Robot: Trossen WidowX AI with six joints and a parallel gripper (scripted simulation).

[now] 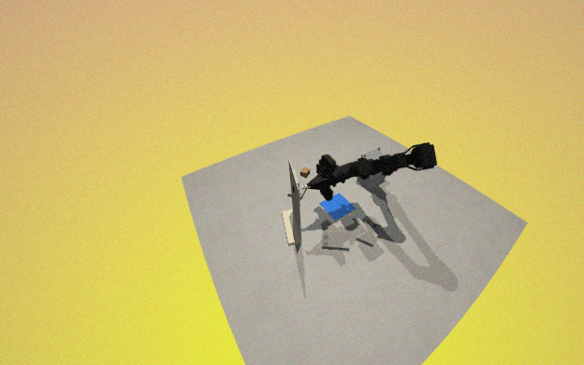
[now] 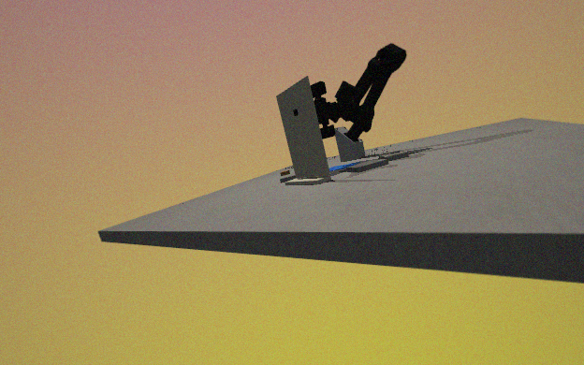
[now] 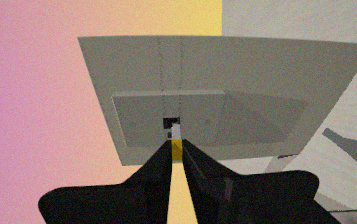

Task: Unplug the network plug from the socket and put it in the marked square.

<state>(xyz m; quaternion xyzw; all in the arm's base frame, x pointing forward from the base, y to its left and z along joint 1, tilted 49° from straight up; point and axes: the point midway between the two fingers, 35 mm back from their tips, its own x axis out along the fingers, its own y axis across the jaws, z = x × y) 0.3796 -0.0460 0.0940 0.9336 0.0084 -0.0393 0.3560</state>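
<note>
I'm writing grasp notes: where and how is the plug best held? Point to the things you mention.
Probably by both sides of the yellow body of the plug (image 1: pixel 309 187) (image 3: pixel 177 151), approaching head-on towards the panel (image 1: pixel 296 215) (image 2: pixel 302 140) (image 3: pixel 259 65): the body is narrow, and its grey end points panelward.
</note>
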